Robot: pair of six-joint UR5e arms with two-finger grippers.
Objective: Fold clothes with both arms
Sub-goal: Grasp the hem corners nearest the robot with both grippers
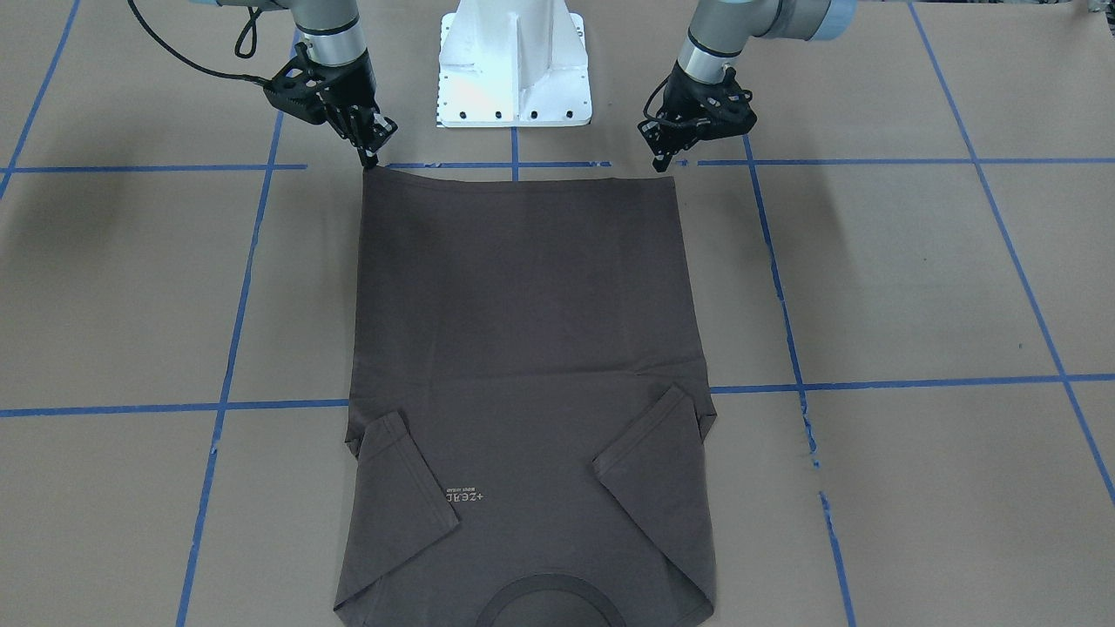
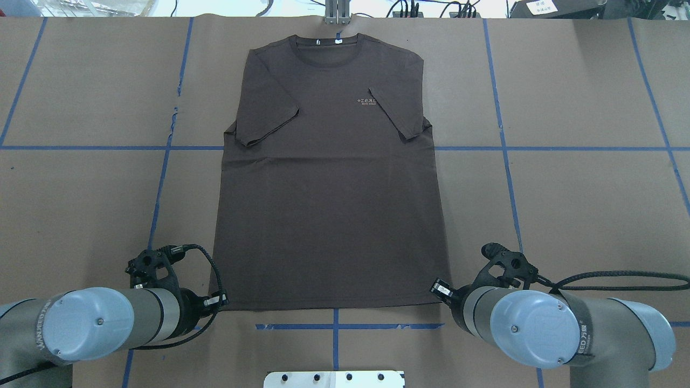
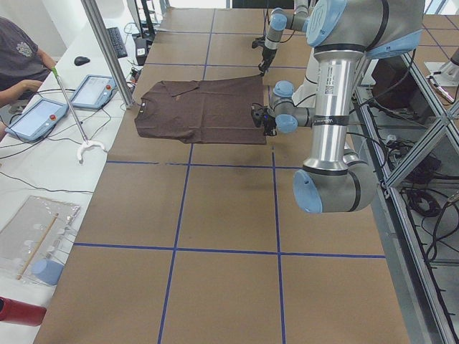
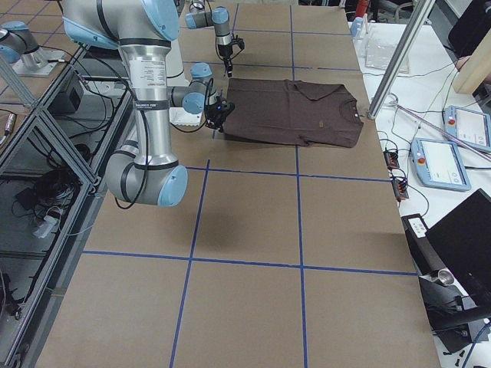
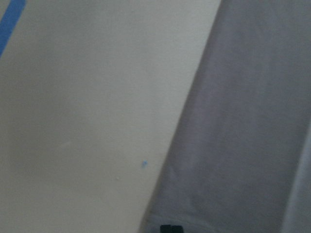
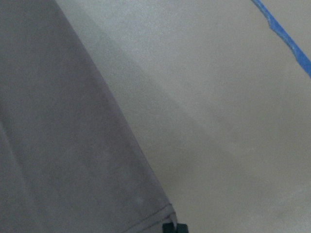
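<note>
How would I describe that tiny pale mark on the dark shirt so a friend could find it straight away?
On the brown table one dark T-shirt lies flat, collar away from the robot. Just below the collar, beside the folded-in sleeve on the robot's right, is a short line of pale lettering. It is the only print on the plain dark front.

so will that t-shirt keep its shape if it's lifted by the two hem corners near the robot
Probably not: the T-shirt lies thin and flat, sleeves folded in, so it looks floppy and would likely sag between lifted corners. It seems light for its size. Pushed across the brown table cover, it would likely wrinkle rather than slide whole.
</note>
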